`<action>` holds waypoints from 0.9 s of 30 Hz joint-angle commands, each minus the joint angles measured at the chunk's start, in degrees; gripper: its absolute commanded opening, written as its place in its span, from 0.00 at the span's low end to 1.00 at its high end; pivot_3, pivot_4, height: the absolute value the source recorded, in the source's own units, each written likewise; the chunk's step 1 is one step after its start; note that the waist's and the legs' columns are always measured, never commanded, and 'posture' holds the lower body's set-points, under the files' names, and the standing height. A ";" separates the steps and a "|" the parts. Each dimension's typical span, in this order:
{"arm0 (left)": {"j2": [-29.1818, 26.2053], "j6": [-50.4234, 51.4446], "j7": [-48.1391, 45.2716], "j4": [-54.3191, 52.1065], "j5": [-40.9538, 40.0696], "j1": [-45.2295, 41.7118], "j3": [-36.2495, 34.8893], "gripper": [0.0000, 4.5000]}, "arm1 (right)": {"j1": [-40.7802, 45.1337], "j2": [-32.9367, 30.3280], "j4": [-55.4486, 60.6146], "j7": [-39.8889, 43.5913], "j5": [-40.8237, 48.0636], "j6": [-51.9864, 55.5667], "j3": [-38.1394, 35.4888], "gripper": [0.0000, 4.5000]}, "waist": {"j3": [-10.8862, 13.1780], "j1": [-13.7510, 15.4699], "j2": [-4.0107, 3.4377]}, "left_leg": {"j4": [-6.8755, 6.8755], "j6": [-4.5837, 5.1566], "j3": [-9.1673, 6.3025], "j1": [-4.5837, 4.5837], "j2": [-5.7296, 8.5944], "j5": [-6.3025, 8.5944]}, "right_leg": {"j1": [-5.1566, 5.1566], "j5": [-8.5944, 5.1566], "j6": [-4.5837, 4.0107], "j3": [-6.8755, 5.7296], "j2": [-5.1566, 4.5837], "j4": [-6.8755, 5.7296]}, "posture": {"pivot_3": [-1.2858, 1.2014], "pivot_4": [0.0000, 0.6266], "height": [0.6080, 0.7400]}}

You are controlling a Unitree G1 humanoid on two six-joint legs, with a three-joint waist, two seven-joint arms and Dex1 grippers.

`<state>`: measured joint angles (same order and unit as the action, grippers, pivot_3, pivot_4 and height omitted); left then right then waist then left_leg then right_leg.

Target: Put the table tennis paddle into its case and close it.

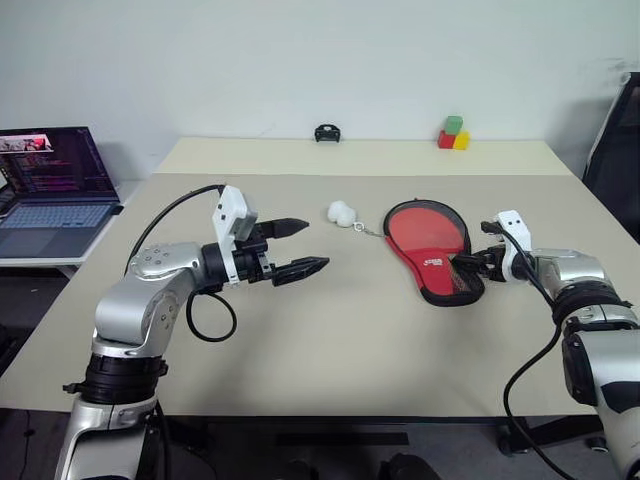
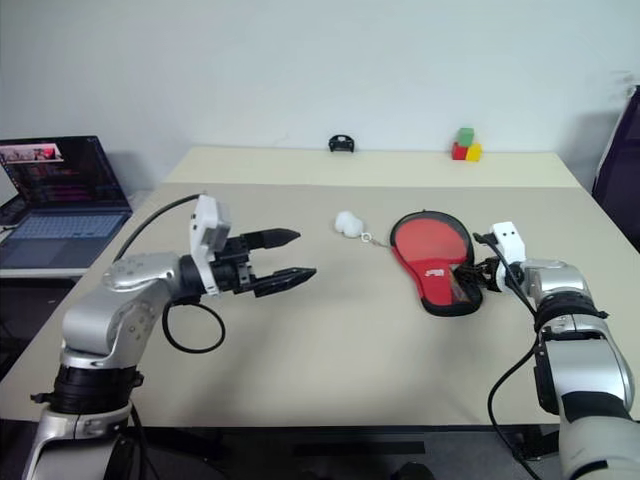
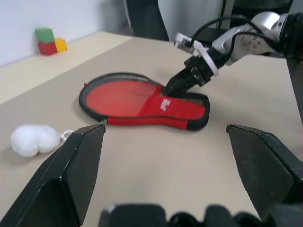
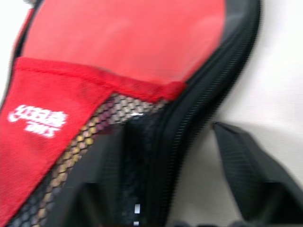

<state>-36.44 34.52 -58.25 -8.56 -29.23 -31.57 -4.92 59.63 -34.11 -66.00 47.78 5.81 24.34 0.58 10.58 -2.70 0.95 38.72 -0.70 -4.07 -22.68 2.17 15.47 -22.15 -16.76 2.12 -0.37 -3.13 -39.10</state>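
Case (image 1: 432, 250) lies flat on the table (image 1: 350, 340), the red paddle (image 1: 425, 232) inside it, round end pointing to the table's far edge, narrow end toward the right gripper (image 1: 466, 265). Its 2 fingers (image 4: 241, 175) straddle the case's zipped rim at the narrow end, partly spread, one on the mesh. Well apart from the case, the left gripper (image 1: 297, 248) hovers with fingers (image 3: 71, 175) wide, holding nothing.
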 commanded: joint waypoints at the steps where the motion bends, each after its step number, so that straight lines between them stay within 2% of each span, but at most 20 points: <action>1: -1.86 -1.12 -0.88 -1.50 -1.26 0.55 -1.74 1.00 | -1.65 1.97 -1.20 0.73 -1.41 2.05 0.57 0.35 | -0.03 -0.05 0.05 | 0.00 0.00 -0.01 0.07 0.00 0.00 | 0.08 0.00 -0.01 0.00 0.00 0.00 | 0.52 0.24 1.00; 5: -3.32 -1.38 -1.89 -1.41 -1.27 2.29 -1.74 1.00 | -2.20 2.84 -0.03 0.96 -0.80 3.25 -0.37 0.08 | -0.03 -0.20 0.06 | -0.04 0.19 0.00 0.52 -0.01 0.12 | 0.46 0.01 -0.02 0.02 0.01 0.02 | 0.52 0.24 1.00; 7: -4.60 -1.03 -3.04 -1.64 -1.71 3.65 -2.03 1.00 | -2.80 3.23 1.92 1.73 -0.30 4.78 -0.85 0.01 | -0.03 -0.22 0.06 | -0.13 0.22 0.01 0.81 0.00 0.14 | 0.70 0.00 -0.03 0.04 0.00 0.04 | 0.52 0.24 1.00; 12: -8.22 0.31 -6.15 -2.88 -3.87 7.63 -3.14 1.00 | -6.76 3.82 13.60 3.67 2.49 12.64 -1.73 0.01 | -0.03 -0.36 0.06 | -0.54 0.19 0.04 0.91 -0.05 0.12 | 0.59 -0.04 -0.10 0.16 0.01 0.11 | 0.52 0.24 1.00; 15: -9.99 1.51 -7.63 -4.46 -5.66 10.28 -3.72 1.00 | -12.33 4.31 28.27 3.32 6.21 21.57 -2.26 0.01 | -0.03 -0.40 0.06 | -0.73 0.13 0.06 0.77 -0.12 0.09 | 0.39 -0.10 -0.19 0.15 0.02 0.13 | 0.52 0.24 1.00; 19: -11.50 2.55 -8.40 -6.38 -7.16 13.25 -3.88 1.00 | -18.95 6.01 45.40 -0.36 10.80 32.18 -4.04 0.01 | -0.03 -0.52 0.06 | -0.83 0.04 0.14 0.61 -0.26 0.14 | 0.12 -0.18 -0.31 0.16 0.08 0.12 | 0.52 0.24 1.00; 27: -12.14 4.20 -7.94 -9.73 -9.77 17.17 -3.79 1.00 | -26.86 10.30 65.58 -7.45 16.98 45.79 -7.27 0.01 | -0.03 -0.43 0.05 | -0.84 0.05 0.29 0.61 -0.36 0.17 | 0.02 -0.19 -0.34 0.32 0.17 0.05 | 0.52 0.24 1.00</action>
<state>-47.56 38.52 -65.84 -15.73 -37.60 -14.51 -7.14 33.12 -24.41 -4.19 40.50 19.85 67.65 -6.88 10.55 -3.13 1.00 37.88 -0.66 -3.76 -22.08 1.81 15.64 -22.14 -16.95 1.78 -0.04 -2.96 -39.04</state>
